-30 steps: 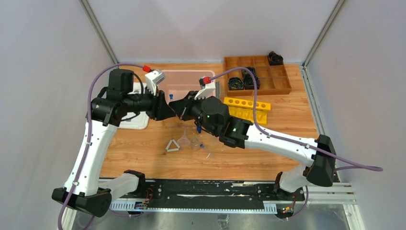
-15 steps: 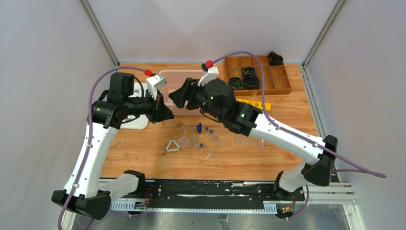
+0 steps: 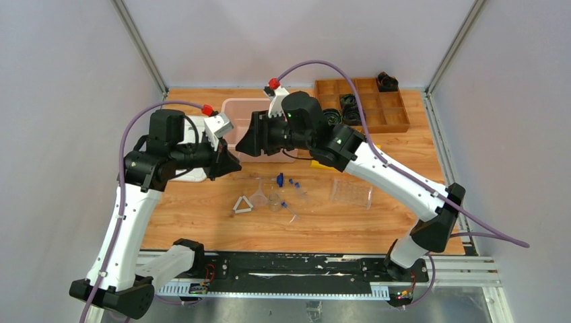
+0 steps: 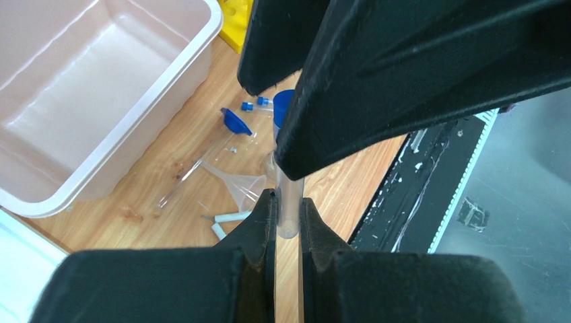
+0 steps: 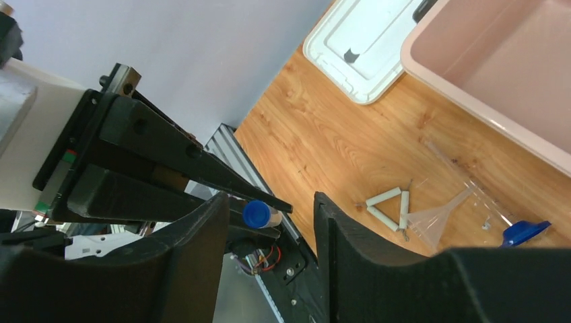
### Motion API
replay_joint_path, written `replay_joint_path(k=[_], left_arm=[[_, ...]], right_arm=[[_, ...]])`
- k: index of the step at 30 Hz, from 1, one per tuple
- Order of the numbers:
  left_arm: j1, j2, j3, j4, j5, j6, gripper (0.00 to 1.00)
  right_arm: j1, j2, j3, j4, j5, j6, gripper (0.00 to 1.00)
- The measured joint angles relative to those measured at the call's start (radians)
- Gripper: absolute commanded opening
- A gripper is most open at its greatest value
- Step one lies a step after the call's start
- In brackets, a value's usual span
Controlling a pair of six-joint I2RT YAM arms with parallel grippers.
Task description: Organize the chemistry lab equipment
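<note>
My left gripper (image 4: 288, 202) is shut on a small clear tube (image 4: 287, 225) with a blue cap (image 5: 256, 214), held above the table's left middle (image 3: 229, 163). My right gripper (image 3: 244, 145) stands open just beyond the cap, its fingers (image 5: 202, 229) on either side of it and not touching. On the wood lie a clear funnel (image 3: 258, 195), a white triangle (image 3: 242, 204), a small clear jar (image 3: 274, 198) and loose blue-capped tubes (image 3: 293, 182). The clear tube rack (image 3: 351, 194) stands to their right.
A pink bin (image 3: 246, 111) sits at the back behind both grippers, a white lid (image 3: 195, 175) to its left. A yellow rack (image 3: 374, 147) is mostly hidden by the right arm. A wooden tray (image 3: 390, 124) with black coiled bundles is at the back right.
The right gripper opened, let go of the tube and turned in place. The left gripper shut on the tube and shifted slightly nearer.
</note>
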Motion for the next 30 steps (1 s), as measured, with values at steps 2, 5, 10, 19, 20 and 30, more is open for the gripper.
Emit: replay_joint_path(k=[2,5,10,19,20,30], left_arm=[[0.000,0.000,-0.003,-0.001,-0.003,0.006,0.00],[0.000,-0.004,-0.007,0.000,-0.004,0.013,0.00],[0.000,-0.008,-0.008,-0.006,-0.013,0.026,0.00],[-0.001,-0.005,-0.010,-0.006,-0.024,0.035,0.99],[-0.001,-0.005,-0.010,-0.005,-0.030,0.029,1.00],[-0.001,-0.005,-0.009,-0.007,-0.129,0.035,1.00]], right_arm=[[0.000,0.013,0.013,-0.020,-0.020,-0.008,0.47],[0.000,0.033,0.037,-0.039,-0.041,-0.018,0.39],[0.000,0.051,0.051,-0.057,-0.060,-0.026,0.24],[-0.001,0.056,0.065,-0.093,-0.061,-0.071,0.00],[-0.003,0.056,0.065,-0.108,-0.051,-0.081,0.00],[-0.197,-0.213,-0.279,-0.263,0.249,-0.234,0.00]])
